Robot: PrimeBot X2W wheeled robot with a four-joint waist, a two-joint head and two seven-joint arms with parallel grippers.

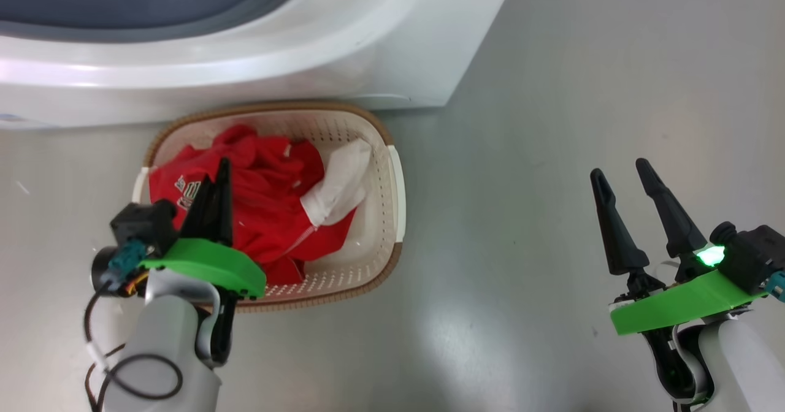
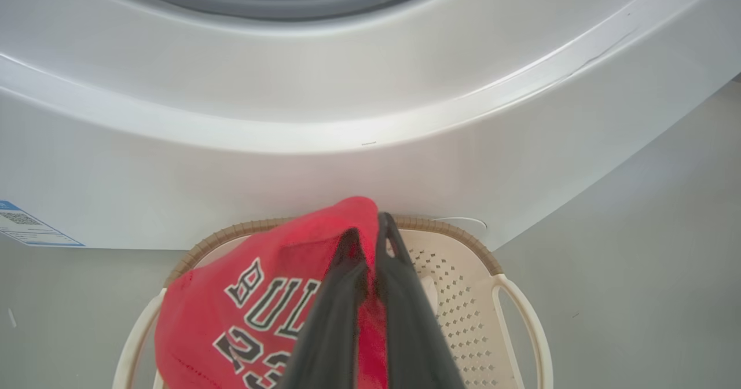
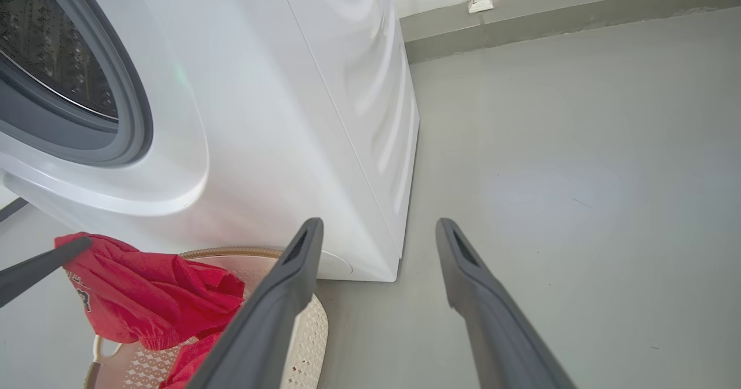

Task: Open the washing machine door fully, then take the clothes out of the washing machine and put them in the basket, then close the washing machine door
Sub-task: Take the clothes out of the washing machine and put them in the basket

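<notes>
The clothes lie heaped in the basket, filling its left and middle parts. They are a red bundle with a white piece draped toward the right wall. At the left end a red jersey is raised above the rim, and its print reads "BUL" and part of a "23" in the left wrist view.

The left claw is closed narrow on a fold of that jersey, with red cloth showing between its two dark fingers. In the right wrist view one of those fingers holds the cloth up over the basket's left end.

The basket stands on the grey floor, its far rim close against the foot of the washing machine, near the machine's right front corner. A blue label sits low on the machine's front. The machine's grey gasket rings the steel drum.

The right claw hangs well to the right of the basket, over bare floor. Its fingers are spread wide and hold nothing.
</notes>
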